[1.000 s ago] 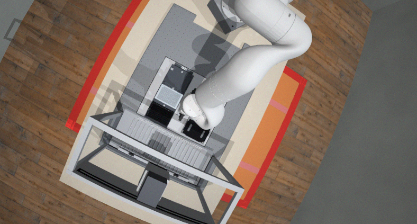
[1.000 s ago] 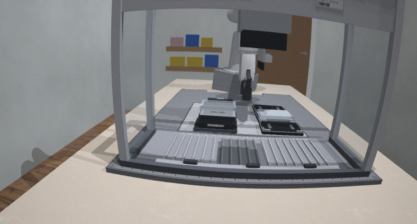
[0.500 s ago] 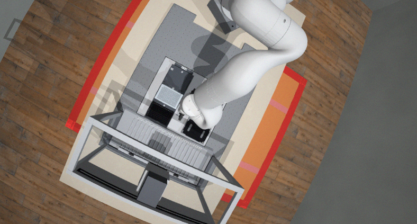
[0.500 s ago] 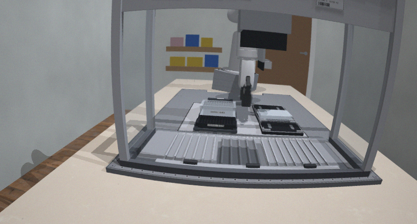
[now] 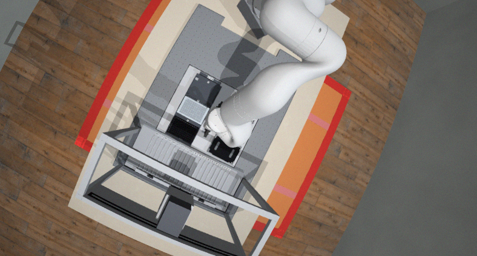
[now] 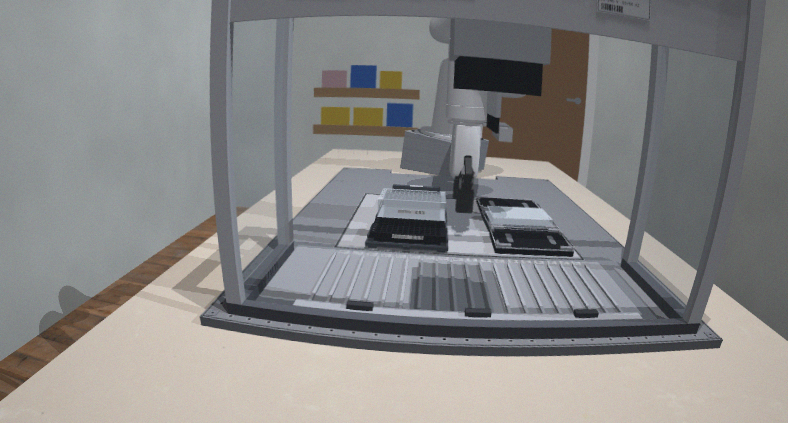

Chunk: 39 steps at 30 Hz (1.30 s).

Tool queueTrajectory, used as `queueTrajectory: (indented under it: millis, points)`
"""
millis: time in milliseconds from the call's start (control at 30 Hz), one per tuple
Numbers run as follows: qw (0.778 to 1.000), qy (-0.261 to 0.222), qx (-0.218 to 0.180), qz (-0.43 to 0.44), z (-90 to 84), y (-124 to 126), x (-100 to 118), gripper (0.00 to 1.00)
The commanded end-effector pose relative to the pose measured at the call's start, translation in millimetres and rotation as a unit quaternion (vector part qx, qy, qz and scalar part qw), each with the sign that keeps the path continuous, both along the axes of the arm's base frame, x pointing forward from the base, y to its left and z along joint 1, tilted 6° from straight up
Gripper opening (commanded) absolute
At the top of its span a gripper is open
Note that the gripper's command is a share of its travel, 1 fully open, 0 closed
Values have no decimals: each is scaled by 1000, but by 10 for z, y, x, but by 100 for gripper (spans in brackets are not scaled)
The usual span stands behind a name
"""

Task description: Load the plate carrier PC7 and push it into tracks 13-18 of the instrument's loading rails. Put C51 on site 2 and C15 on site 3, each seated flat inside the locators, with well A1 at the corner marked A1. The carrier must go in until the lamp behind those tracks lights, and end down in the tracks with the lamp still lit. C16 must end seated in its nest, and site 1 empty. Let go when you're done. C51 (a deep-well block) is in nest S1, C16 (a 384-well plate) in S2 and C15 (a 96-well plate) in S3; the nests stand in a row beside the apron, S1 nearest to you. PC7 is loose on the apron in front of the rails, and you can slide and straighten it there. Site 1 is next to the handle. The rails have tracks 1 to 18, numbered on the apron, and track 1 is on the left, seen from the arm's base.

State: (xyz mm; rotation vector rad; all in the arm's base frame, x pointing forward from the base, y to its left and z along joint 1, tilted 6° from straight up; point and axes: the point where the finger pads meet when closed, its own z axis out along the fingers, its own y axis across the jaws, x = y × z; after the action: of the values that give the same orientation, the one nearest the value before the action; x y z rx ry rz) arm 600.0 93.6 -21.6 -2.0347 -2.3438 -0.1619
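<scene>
Gripper (image 6: 464,199) low over the apron, jaws spread wide, nothing between them. Plate carrier PC7 (image 6: 529,233) lies just beside it on the apron, before the rails (image 6: 468,285), not within the jaws. On the gripper's other side, nest row: black plate (image 6: 408,231) nearest the rails, white plate (image 6: 413,199) behind.

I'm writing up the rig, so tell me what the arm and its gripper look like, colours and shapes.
The arm is glossy white, built of thick rounded tubular links with bulbous joints, faint seam lines and a small dark dot on one link. It stands on a square grey base. No loose cables show. The gripper is small, dark and boxy, with narrow black fingers.
</scene>
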Motion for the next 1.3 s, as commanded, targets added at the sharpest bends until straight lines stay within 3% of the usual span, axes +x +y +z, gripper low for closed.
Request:
queueTrajectory:
  millis: [0, 1267]
  points:
    - [1000, -1, 0, 0, -41, 6, 12, 100]
    - [1000, -1, 0, 0, -259, 28, 21, 100]
